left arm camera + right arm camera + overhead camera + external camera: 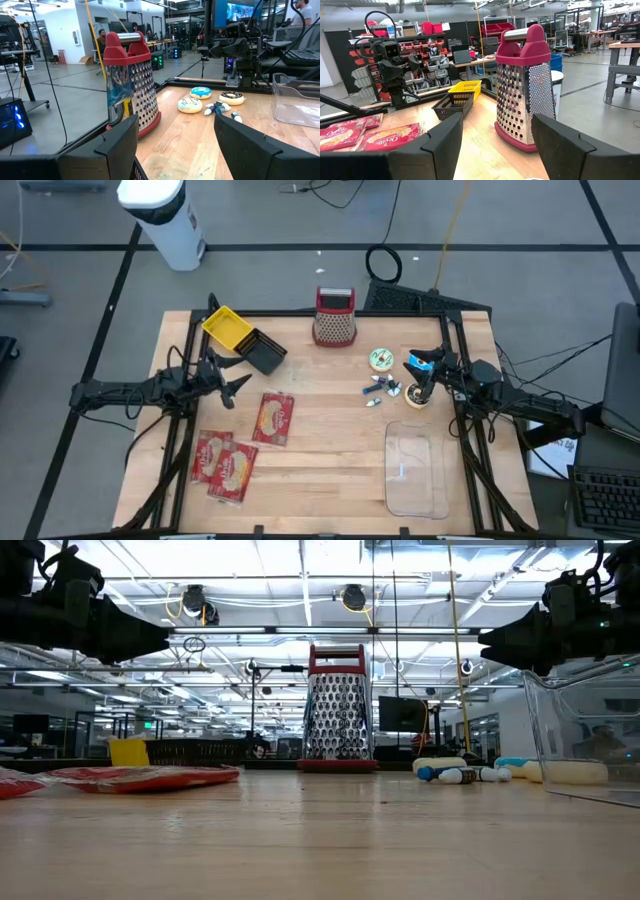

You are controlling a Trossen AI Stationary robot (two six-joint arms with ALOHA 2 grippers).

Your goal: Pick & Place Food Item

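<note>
Work has not begun: we hold both tools open and empty, red flat snack packets untouched on the wooden tabletop.

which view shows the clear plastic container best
The high view: the whole clear container lies in outline on the table's near right part. The low view shows only one wall at its right edge, the left wrist view only a corner, and the right wrist view none of it.
</note>
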